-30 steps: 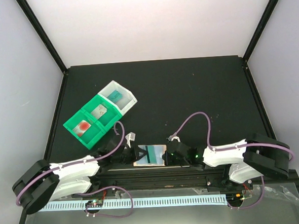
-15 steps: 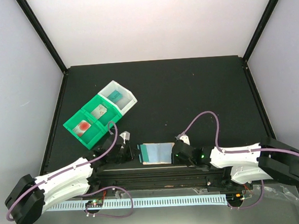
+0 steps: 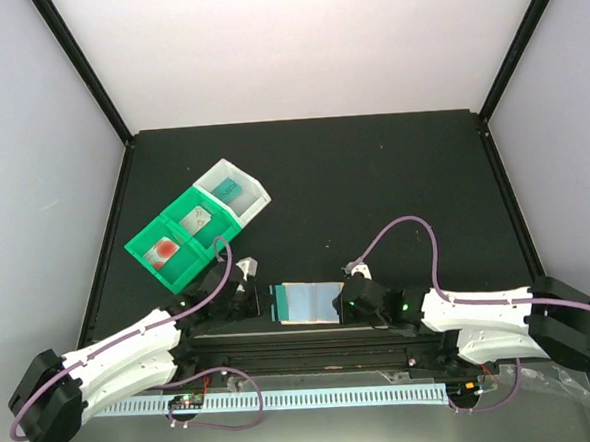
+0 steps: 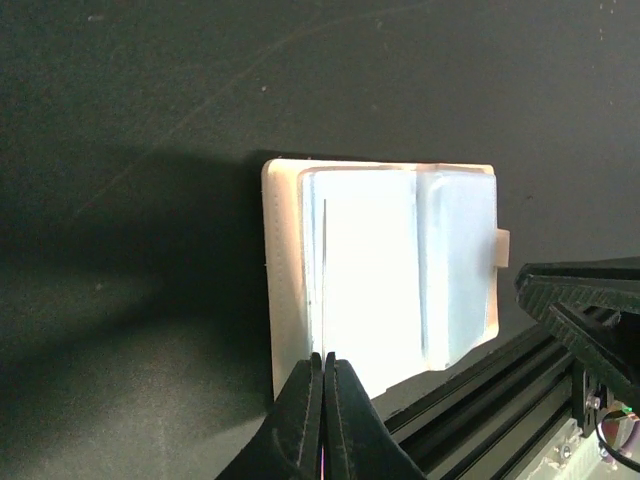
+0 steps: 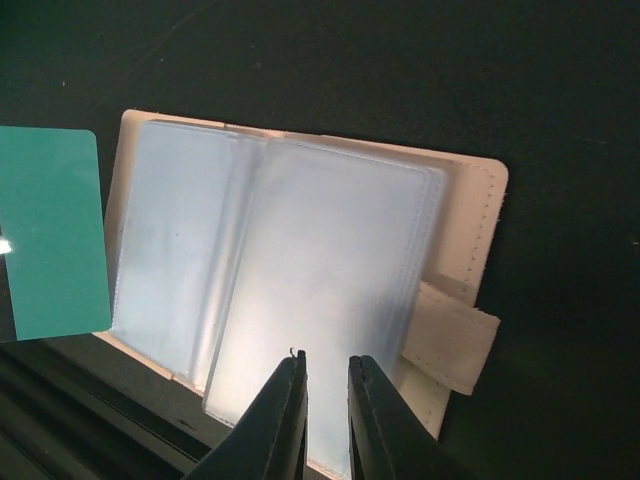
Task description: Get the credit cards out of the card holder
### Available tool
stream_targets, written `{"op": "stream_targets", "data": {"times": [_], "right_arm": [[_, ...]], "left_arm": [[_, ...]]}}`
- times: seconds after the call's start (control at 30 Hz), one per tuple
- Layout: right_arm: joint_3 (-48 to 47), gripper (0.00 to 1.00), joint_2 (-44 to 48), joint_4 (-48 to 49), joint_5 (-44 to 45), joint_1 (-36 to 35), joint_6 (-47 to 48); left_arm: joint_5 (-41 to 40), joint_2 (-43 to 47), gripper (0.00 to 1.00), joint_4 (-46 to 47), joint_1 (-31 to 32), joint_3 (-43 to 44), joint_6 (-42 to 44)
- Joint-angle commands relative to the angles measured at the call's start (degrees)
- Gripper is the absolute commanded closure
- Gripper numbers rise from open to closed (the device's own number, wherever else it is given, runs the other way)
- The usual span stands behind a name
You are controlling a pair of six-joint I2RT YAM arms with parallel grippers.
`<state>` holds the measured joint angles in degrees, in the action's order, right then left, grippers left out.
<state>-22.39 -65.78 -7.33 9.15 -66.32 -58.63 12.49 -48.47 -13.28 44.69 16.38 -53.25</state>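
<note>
1. Top view: the holder [image 3: 315, 302] lies open at the bench's [image 3: 372, 176] near edge, between both hands. The left hand [image 3: 260, 301] is nearer the card [image 3: 277, 302], which is just off the holder's left rim.
2. Left wrist: the left hand [image 4: 322, 390] is clamped together on the card [image 4: 325, 270], seen edge-on, with its long axis running straight out from the hand.
3. Right wrist: the right hand [image 5: 325, 395] is barely apart over the holder's [image 5: 330, 260] pale blue sleeves. The card [image 5: 50, 230] is plain teal.

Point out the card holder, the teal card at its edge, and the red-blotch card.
card holder [image 5: 330, 260]: right wrist view, pale blue inner panel.
teal card [image 5: 55, 230]: right wrist view, middle of its face.
red-blotch card [image 3: 164, 251]: top external view, on the blotch.
</note>
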Motion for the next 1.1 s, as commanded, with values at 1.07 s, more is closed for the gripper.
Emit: {"op": "stream_targets", "data": {"times": [1.07], "right_arm": [[-0.98, 0.87, -2.55, 2.51, 3.11, 0.23, 4.52]], "left_arm": [[7.65, -5.77, 0.99, 5.41, -0.38, 3.32, 4.88]]}}
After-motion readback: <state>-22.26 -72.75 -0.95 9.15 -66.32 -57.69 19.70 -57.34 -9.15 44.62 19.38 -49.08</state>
